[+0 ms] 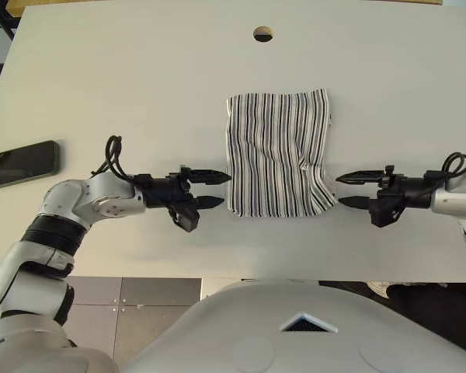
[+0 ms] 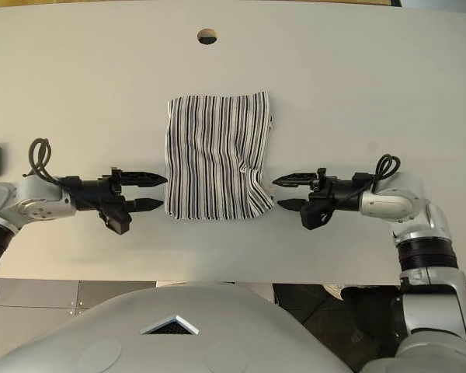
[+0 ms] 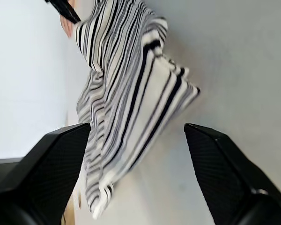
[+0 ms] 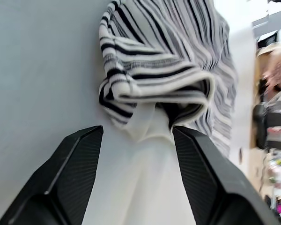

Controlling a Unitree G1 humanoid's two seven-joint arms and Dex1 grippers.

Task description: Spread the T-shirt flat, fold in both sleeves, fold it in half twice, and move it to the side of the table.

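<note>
The folded striped T-shirt (image 1: 278,153) is laid on the tabletop (image 1: 140,78), flanked by the left claw (image 1: 226,189) and right claw (image 1: 339,190), both held spread.

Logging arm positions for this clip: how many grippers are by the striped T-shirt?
2. The left gripper is open beside the striped T-shirt's near left corner; the right gripper is open beside its near right corner. Neither grips the cloth.

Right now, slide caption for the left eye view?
Folded striped T-shirt on the white table, flanked by the open left tool and open right tool, neither gripping it.
</note>
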